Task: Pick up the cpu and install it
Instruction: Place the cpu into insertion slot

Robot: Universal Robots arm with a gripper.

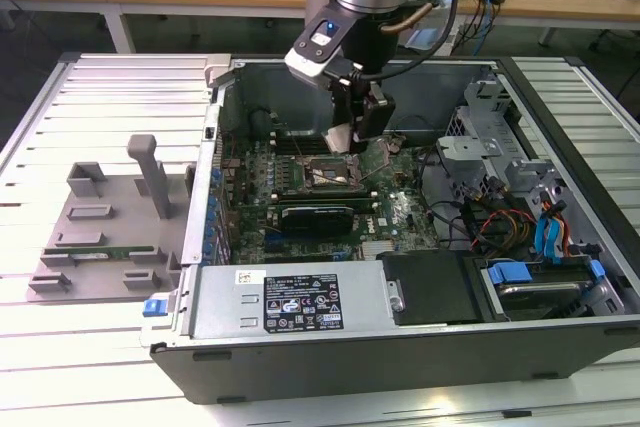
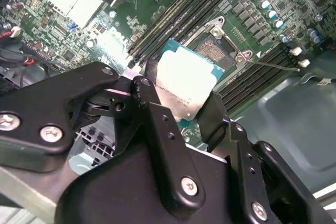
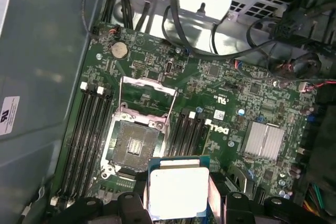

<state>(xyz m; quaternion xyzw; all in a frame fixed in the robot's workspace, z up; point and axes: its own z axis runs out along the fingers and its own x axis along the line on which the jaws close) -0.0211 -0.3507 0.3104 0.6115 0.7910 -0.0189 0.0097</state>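
Note:
The cpu [image 2: 186, 85] is a flat square chip with a pale silver top and a thin blue-green rim. My gripper [image 2: 179, 106] is shut on it, one black finger on each of two opposite edges. In the first wrist view the cpu [image 3: 178, 191] hangs above the motherboard [image 3: 231, 82], just off the open socket [image 3: 134, 145], whose metal retention frame [image 3: 146, 94] is flipped up. In the exterior view the gripper [image 1: 357, 127] holds the cpu [image 1: 340, 136] inside the open computer case [image 1: 560, 337], a little above the socket [image 1: 330, 175].
Memory slots [image 3: 89, 129] flank the socket on both sides. A black card [image 1: 318, 215] lies just in front of the socket in the exterior view. Cables and drive bays [image 1: 540, 237] fill the case at the exterior view's right. A grey fixture plate [image 1: 100, 232] with a green memory stick [image 1: 105, 253] sits outside the case.

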